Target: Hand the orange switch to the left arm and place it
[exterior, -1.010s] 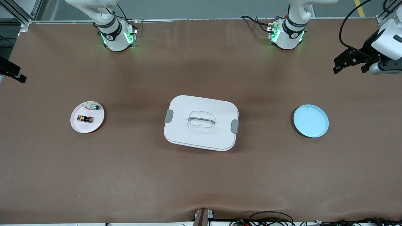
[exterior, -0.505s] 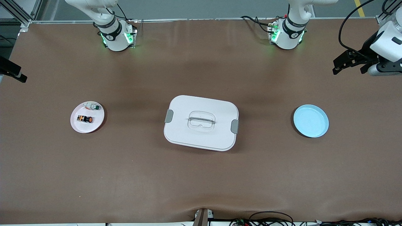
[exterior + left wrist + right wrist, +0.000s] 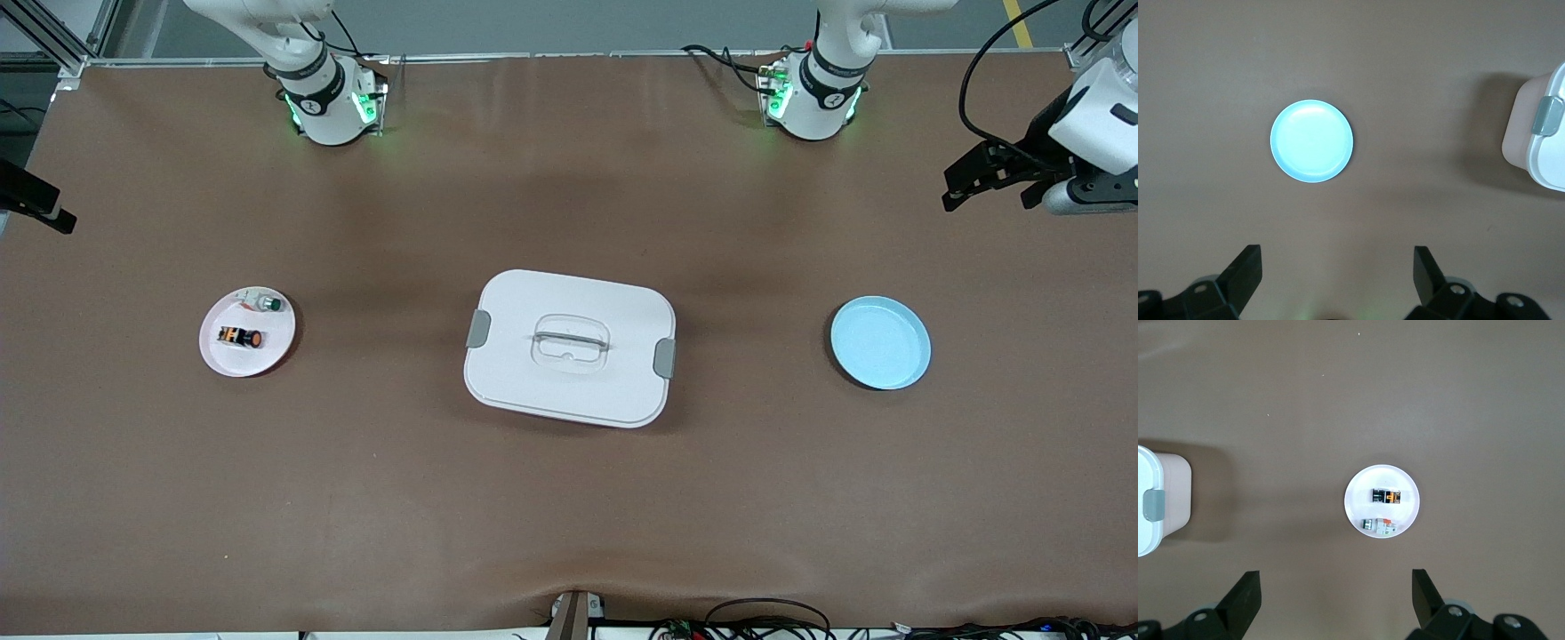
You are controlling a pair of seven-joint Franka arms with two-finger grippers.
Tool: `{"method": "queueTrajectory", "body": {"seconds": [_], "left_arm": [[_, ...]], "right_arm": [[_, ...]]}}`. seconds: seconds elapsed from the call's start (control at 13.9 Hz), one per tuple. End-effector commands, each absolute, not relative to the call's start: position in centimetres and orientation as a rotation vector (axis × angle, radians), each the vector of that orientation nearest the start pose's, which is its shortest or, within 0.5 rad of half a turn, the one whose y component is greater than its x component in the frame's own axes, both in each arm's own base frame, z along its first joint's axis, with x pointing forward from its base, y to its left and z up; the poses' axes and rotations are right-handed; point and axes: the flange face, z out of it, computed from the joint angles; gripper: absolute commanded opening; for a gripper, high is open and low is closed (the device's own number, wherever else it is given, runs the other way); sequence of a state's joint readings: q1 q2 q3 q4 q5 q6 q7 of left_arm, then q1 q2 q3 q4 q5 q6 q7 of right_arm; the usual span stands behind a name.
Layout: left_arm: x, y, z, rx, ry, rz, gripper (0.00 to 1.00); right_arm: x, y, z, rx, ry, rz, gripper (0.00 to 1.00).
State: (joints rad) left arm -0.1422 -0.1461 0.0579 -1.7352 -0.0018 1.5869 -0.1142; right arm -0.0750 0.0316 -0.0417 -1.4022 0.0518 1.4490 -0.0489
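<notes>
Both my grippers are hanging wide open: the right gripper (image 3: 1331, 600) over bare table beside the pink plate (image 3: 276, 351) carrying the orange switch (image 3: 240, 337), the left gripper (image 3: 996, 182) waiting. I'm planning a centred descent, skirting the box (image 3: 569, 302).

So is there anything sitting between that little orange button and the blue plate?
Yes. The box stands mid-table, directly between the pink plate holding the orange switch and the blue plate. Both pincers, the left pincer and right pincer, are open and hold nothing.
</notes>
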Motion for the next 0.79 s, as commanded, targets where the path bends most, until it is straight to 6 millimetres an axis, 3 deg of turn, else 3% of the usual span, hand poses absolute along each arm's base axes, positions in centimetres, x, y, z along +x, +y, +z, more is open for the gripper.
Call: {"method": "queueTrajectory", "body": {"seconds": [0.0,0.43,0.58,0.72], "left_arm": [[51.0,-3.9,63.2,-3.133,-0.009,0.006,1.0],[51.0,-4.1,63.5,-3.137,-0.007,-0.005,1.0],[51.0,-4.2,63.5,-3.137,-0.004,-0.005,1.0],[51.0,-4.4,63.5,-3.137,-0.002,-0.005,1.0]], "right_arm": [[54.2,-5.7,68.1,-3.104,0.106,-0.033,1.0],[54.2,-5.7,68.1,-3.102,0.115,-0.028,1.0],[54.1,-5.4,68.1,-3.093,0.243,-0.026,1.0],[54.2,-4.7,68.1,-3.093,0.246,-0.025,1.0]]}}
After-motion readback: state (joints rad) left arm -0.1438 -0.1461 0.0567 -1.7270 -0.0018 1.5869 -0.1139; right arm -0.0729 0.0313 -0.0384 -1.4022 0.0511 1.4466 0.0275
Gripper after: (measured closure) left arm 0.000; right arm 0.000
